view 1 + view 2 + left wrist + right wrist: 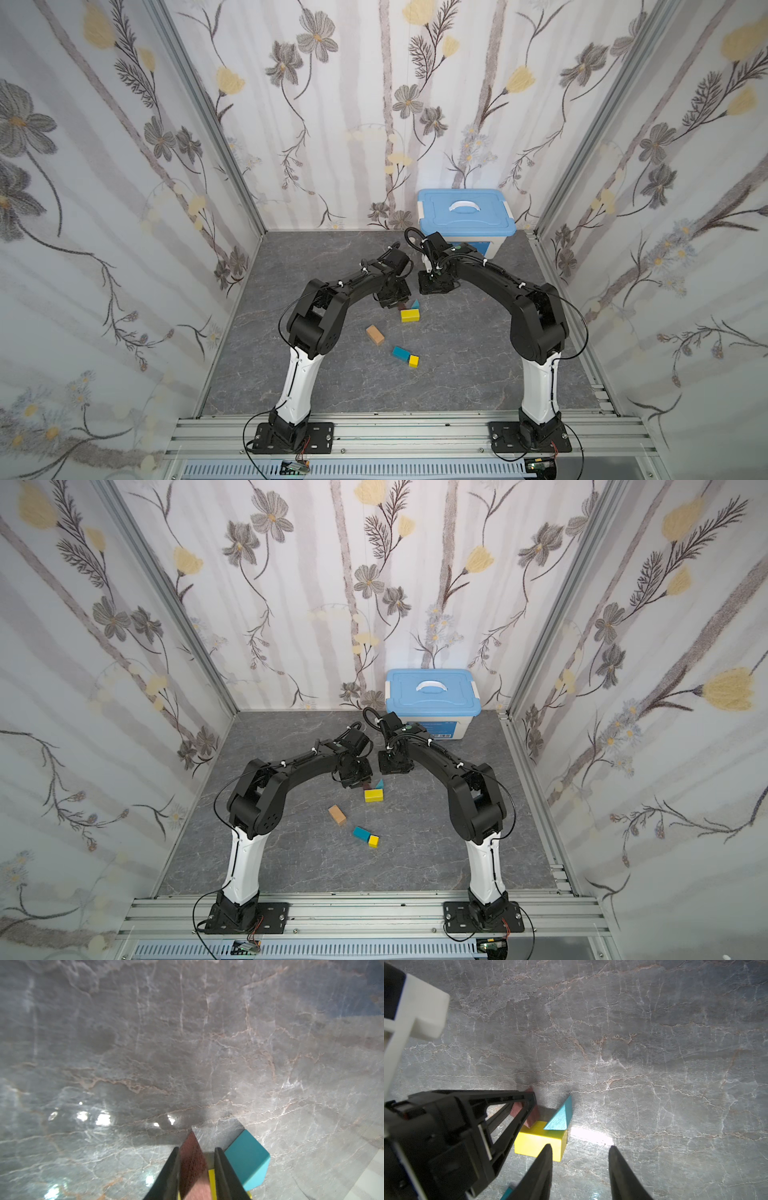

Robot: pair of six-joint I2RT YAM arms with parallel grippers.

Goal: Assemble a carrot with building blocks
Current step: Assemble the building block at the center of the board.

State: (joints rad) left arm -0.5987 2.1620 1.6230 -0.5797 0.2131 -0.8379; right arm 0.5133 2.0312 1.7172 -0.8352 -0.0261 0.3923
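- Top views: in both top views the left gripper [392,302] stood over the maroon wedge [402,307]. This wedge lay at the far long side of the yellow brick [410,315], beside the teal wedge [415,304] and mostly hidden.
- Left wrist: the jaws were narrow on both sides of the maroon wedge, with a thin gap at 1 finger. I could not tell if they pressed it.
- Right wrist: the right gripper [580,1145] was half open and empty, near the yellow brick.

Left gripper [197,1149] crowds the teal wedge [560,1118]; tan brick [375,334] stands clear all round; lidded box [490,220] blocks the rear
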